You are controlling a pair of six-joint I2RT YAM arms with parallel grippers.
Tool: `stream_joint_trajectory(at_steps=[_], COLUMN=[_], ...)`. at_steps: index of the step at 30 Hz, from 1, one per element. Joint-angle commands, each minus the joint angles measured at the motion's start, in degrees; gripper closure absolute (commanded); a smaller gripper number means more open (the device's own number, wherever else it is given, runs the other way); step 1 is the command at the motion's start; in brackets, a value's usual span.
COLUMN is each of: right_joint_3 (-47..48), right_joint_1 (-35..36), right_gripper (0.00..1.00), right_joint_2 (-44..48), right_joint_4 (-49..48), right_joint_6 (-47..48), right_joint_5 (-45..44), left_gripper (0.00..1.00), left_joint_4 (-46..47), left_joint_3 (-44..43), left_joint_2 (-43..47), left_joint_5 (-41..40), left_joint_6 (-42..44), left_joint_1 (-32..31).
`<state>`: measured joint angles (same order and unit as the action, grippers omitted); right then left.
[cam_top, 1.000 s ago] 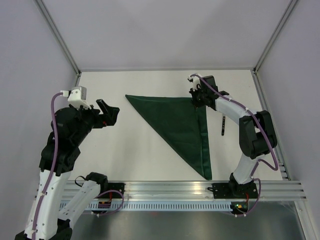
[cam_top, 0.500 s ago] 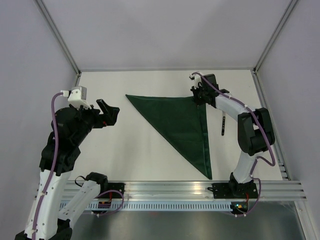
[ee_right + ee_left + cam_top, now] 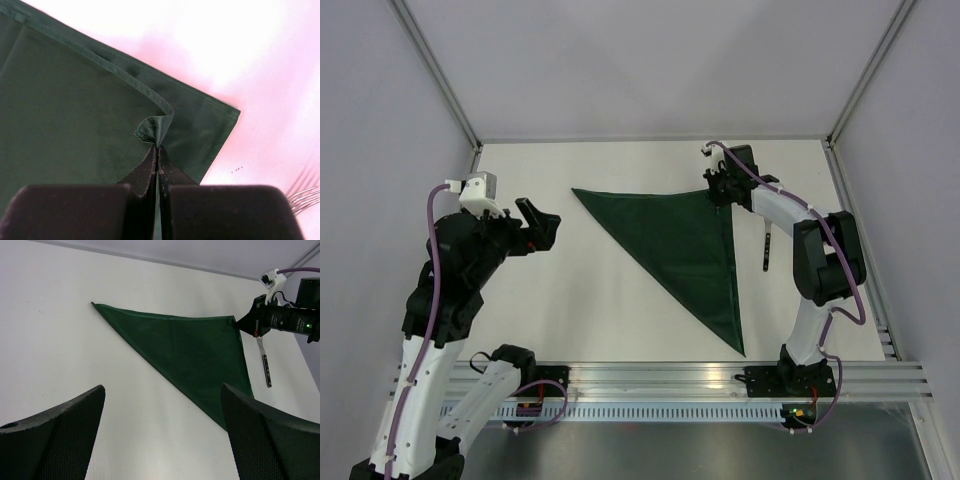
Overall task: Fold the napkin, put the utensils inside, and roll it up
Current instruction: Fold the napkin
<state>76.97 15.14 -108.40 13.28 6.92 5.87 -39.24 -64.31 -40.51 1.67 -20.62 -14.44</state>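
Note:
The dark green napkin (image 3: 680, 245) lies folded into a triangle on the white table; it also shows in the left wrist view (image 3: 190, 352) and the right wrist view (image 3: 75, 115). My right gripper (image 3: 720, 192) is shut on the napkin's top layer corner (image 3: 154, 129) at the far right, just short of the lower layer's corner. The fork (image 3: 766, 247), black handle with silver tines, lies right of the napkin; its tines (image 3: 302, 192) show at the right edge of the right wrist view. My left gripper (image 3: 542, 225) is open and empty, held above the table left of the napkin.
Metal frame posts stand at the table's far corners (image 3: 475, 145). An aluminium rail (image 3: 720, 380) runs along the near edge. The table's right edge (image 3: 855, 240) lies close beyond the fork.
My right gripper has carried the napkin's corner a little farther back and right, flattening the fold into a neater triangle. The left arm has barely moved.

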Motion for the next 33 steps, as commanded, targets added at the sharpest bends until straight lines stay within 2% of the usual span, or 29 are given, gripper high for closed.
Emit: stream_joint_trajectory(at_steps=[1, 33], right_joint_3=[2.7, 2.3], right_joint_1=[-0.8, -3.2], right_gripper=[1.00, 1.00], right_joint_2=[-0.7, -3.7], right_joint_4=[-1.3, -2.1], right_joint_6=[0.1, 0.1], right_joint_5=[-1.2, -2.0], left_gripper=[0.00, 0.00], left_joint_4=[1.6, 2.0], left_joint_3=[0.2, 1.5], left_joint_2=[-0.2, -0.3], left_joint_5=[0.6, 0.8], left_joint_6=[0.4, 0.4], left_joint_1=[0.2, 0.2])
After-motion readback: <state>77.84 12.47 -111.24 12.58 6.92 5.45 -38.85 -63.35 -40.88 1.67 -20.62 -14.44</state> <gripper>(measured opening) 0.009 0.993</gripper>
